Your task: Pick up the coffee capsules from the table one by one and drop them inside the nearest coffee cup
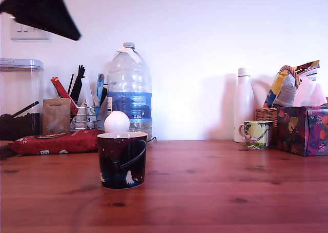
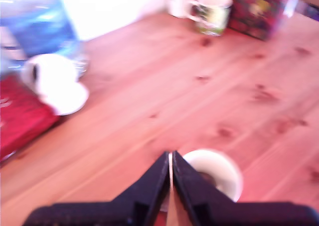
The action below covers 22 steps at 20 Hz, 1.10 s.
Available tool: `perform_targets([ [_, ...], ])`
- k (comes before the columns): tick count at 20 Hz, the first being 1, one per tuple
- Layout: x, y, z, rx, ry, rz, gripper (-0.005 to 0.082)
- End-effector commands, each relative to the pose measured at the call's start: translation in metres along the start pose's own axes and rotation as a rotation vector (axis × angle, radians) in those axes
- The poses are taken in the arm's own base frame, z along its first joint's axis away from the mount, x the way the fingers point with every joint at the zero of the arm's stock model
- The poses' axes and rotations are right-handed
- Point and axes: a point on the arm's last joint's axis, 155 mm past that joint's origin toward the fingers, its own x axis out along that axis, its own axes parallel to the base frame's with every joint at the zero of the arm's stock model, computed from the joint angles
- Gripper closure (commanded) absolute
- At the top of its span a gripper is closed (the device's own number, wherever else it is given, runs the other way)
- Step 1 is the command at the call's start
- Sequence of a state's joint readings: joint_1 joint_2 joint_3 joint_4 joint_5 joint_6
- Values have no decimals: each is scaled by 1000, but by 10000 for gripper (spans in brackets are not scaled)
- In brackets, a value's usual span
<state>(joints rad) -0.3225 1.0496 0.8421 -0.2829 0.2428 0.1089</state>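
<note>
Over at the far wall, a big clear water bottle (image 1: 129,89) with a blue label stands tall, and a white ball (image 1: 117,121) sits just in front of it. On the exterior view's left there's a red packet (image 1: 56,141) lying flat, a clear storage container (image 1: 19,97) and a wire rack of sachets (image 1: 84,115). Far right: a white bottle (image 1: 244,107), a small pale green patterned mug (image 1: 256,134), a wicker basket (image 1: 266,115) and a colourful tissue box (image 1: 303,130).

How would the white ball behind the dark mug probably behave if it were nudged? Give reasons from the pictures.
The white ball looks smooth and round, but it would probably slide or tip rather than roll freely across the flat wooden table. In the wrist view it seems to rest on a white base, which might check it. Its weight cannot be judged.
</note>
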Motion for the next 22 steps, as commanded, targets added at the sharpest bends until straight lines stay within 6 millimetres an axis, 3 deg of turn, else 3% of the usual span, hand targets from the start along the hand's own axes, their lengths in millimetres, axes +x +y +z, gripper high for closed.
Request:
perform_targets([
  [1, -3, 9, -18, -26, 6, 20, 779],
  [11, -36, 58, -59, -181, -120, 192, 777],
  [22, -64, 66, -105, -293, -252, 327, 760],
])
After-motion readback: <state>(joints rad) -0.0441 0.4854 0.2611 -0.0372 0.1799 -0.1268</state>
